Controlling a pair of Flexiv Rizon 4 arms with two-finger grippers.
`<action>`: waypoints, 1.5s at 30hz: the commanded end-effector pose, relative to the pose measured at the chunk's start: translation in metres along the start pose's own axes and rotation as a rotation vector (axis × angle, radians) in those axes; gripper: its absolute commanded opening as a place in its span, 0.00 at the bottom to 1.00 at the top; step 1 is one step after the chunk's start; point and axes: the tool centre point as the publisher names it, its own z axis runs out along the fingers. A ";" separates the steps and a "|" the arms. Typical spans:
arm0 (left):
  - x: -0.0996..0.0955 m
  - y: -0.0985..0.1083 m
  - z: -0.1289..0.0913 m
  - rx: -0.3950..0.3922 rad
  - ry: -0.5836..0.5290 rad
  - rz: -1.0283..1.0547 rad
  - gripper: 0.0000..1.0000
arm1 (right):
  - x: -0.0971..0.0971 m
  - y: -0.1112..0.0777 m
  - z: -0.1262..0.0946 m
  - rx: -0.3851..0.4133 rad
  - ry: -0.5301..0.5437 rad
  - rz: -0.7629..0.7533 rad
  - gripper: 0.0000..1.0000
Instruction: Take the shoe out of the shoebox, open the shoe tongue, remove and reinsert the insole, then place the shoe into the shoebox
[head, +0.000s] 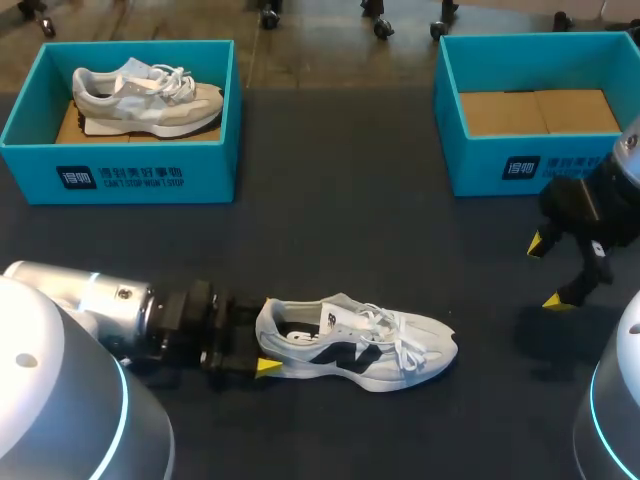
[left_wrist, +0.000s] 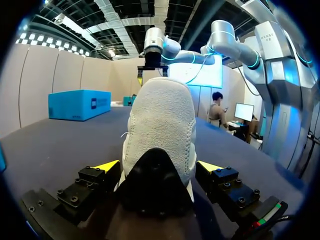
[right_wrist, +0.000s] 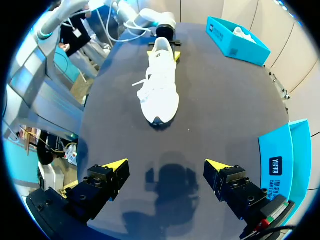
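A white and grey shoe (head: 355, 345) with a black side mark lies on the dark table, toe pointing right, laces tied. My left gripper (head: 262, 345) sits at its heel, open, one yellow-tipped finger on each side of the heel. The left wrist view shows the heel (left_wrist: 160, 130) between the fingers of the left gripper (left_wrist: 159, 166), with small gaps at both tips. My right gripper (head: 547, 272) hangs open and empty above the table at the right, well clear of the shoe (right_wrist: 160, 85). In the right wrist view the right gripper (right_wrist: 167, 165) has only bare table under it.
A teal shoebox (head: 120, 175) at the back left holds a second pale shoe (head: 145, 95). Another teal box (head: 520, 165) at the back right shows only its cardboard floor, just behind my right gripper.
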 end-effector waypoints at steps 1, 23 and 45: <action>0.000 0.003 0.008 0.003 -0.008 0.004 1.00 | 0.000 0.000 0.001 0.002 -0.001 0.000 1.00; -0.008 0.001 0.025 0.015 -0.005 0.010 1.00 | 0.000 0.000 0.001 0.002 -0.001 0.000 1.00; -0.013 0.001 0.029 0.039 0.005 0.017 0.00 | 0.000 0.000 0.001 0.002 -0.001 0.000 1.00</action>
